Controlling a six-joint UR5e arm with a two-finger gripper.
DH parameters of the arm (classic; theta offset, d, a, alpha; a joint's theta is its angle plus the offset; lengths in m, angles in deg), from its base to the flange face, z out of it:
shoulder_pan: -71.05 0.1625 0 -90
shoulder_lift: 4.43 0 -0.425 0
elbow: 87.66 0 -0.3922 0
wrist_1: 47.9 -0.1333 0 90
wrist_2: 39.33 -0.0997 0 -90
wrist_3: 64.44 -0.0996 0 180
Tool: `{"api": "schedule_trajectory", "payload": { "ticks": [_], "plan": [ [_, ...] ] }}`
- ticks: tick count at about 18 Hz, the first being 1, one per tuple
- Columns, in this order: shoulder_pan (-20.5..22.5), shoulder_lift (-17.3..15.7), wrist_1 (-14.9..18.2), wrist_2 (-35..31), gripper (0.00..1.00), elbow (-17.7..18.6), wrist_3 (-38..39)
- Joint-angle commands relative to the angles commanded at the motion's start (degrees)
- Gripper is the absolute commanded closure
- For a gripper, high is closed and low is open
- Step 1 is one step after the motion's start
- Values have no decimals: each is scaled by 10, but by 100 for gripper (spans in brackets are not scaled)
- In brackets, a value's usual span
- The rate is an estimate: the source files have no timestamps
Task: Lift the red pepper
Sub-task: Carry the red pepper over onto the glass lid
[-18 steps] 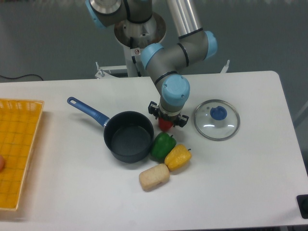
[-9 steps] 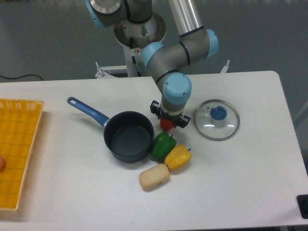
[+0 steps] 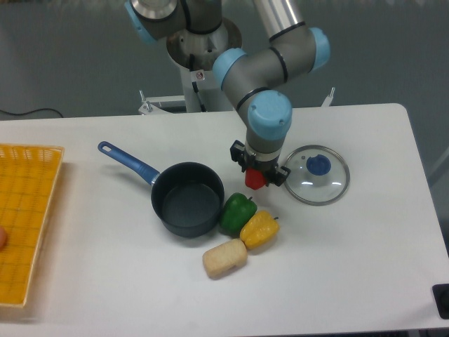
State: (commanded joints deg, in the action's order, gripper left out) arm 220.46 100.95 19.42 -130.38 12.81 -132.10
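Observation:
The red pepper [image 3: 255, 180] shows as a small red shape under the wrist, held between the fingers of my gripper [image 3: 256, 175], which is shut on it. It hangs just above the table, up and to the right of the green pepper [image 3: 236, 213]. The yellow pepper [image 3: 259, 229] lies against the green one. Most of the red pepper is hidden by the gripper body.
A dark saucepan [image 3: 186, 199] with a blue handle stands left of the peppers. A glass lid [image 3: 316, 175] with a blue knob lies right of the gripper. A beige bread roll [image 3: 224, 258] lies in front. A yellow basket [image 3: 23, 221] is at the left edge.
The gripper has moved to the right and slightly up with the red pepper in it, away from the saucepan and closer to the glass lid.

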Motion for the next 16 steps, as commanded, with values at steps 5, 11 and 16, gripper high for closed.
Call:
{"api": "schedule_trajectory", "payload": {
  "ticks": [5, 11, 16],
  "plan": [
    [25, -3, 0, 2, 67, -26, -83],
    [45, 5, -7, -7, 68, -70, -174],
    [51, 18, -14, -45, 68, -84, -218]
  ]
}}
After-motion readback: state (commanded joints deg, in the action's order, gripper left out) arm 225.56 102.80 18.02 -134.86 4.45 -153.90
